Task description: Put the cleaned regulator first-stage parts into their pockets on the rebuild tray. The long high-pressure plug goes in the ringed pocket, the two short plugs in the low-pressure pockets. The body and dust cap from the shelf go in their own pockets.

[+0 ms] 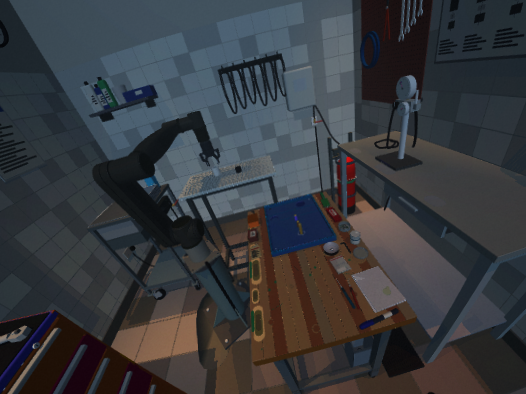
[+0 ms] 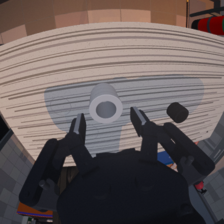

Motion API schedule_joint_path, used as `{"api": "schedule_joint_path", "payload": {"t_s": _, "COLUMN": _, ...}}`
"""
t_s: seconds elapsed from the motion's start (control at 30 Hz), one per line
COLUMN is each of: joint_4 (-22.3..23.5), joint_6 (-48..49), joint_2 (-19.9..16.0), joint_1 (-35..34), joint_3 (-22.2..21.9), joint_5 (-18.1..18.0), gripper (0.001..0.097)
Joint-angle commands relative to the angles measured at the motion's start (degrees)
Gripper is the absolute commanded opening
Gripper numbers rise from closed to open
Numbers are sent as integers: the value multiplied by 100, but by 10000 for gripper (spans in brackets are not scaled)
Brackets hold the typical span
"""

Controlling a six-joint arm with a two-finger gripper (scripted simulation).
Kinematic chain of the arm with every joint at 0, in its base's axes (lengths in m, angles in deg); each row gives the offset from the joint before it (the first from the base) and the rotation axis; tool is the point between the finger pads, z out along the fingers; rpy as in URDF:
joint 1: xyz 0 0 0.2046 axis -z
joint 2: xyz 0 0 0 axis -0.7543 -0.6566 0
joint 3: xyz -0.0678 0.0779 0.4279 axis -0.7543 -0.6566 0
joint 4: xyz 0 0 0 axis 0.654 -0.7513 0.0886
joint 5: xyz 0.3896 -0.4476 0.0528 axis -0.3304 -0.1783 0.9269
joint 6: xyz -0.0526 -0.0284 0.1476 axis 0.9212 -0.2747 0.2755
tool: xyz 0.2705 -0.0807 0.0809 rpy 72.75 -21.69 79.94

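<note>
The blue rebuild tray [image 1: 298, 221] on the wooden workbench is largely out of the wrist camera's sight; from the side camera it carries a long brass-coloured plug [image 1: 299, 224] near its middle. The pale grey regulator body [image 2: 105, 103], a short hollow cylinder, stands upright on the perforated shelf [image 1: 228, 177]. The small black dust cap [image 2: 177, 112] sits apart from it to the right on the same shelf. My gripper [image 2: 109, 121] hangs open just above the body, holding nothing, with a finger on either side of it.
A small round dish [image 1: 330, 247] and other small parts sit on the workbench beside the tray, with a white sheet [image 1: 378, 288] and a pen further along. A red extinguisher [image 1: 346, 181] stands behind the bench. A grey table [image 1: 440, 185] fills the right side.
</note>
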Motion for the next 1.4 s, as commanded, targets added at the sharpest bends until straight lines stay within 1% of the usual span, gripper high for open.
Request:
{"api": "schedule_joint_path", "payload": {"t_s": 0.0, "joint_4": -4, "joint_6": 0, "joint_2": 3, "joint_1": 0, "joint_3": -6, "joint_5": 12, "gripper": 700}}
{"api": "schedule_joint_path", "payload": {"t_s": 0.8, "joint_4": -4, "joint_6": 0, "joint_2": 29, "joint_1": 0, "joint_3": -375, "joint_5": 357, "gripper": 700}}
{"api": "schedule_joint_path", "payload": {"t_s": 1.37, "joint_4": -4, "joint_6": 0, "joint_2": 31, "joint_1": 0, "joint_3": -456, "joint_5": 436, "gripper": 700}}
